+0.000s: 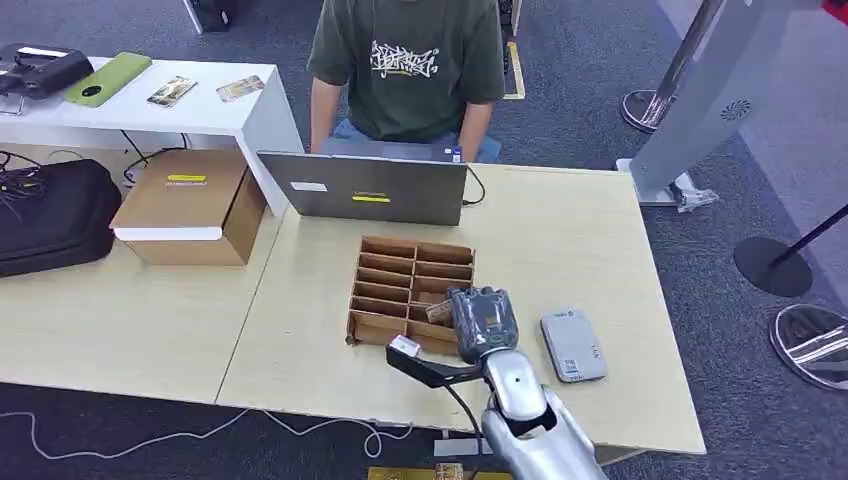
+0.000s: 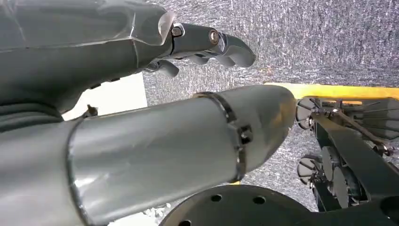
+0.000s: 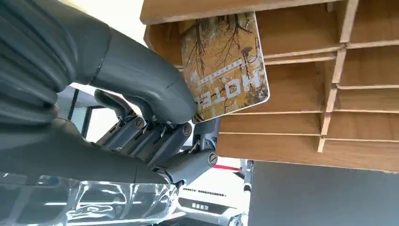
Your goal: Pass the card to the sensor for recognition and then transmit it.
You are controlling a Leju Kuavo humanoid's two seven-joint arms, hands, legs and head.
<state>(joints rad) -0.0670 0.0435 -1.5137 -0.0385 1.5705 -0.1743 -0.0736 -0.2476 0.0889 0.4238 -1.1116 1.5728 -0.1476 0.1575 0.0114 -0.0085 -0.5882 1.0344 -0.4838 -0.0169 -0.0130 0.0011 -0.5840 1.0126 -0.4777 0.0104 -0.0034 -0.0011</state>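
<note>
My right robot hand (image 1: 483,322) grips the card (image 3: 225,66) (printed "HOTEL") between thumb and fingers, over the near right slots of the divided box (image 1: 385,285) on the worktop (image 1: 560,240). The sensor (image 1: 572,345) lies just beside it. My left robot hand (image 2: 207,44) hangs with fingers curled, holding nothing.

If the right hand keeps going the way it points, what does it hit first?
Probably the cardboard divider box: the right hand points into its slots, holding the card at one. Depth is unclear.
</note>
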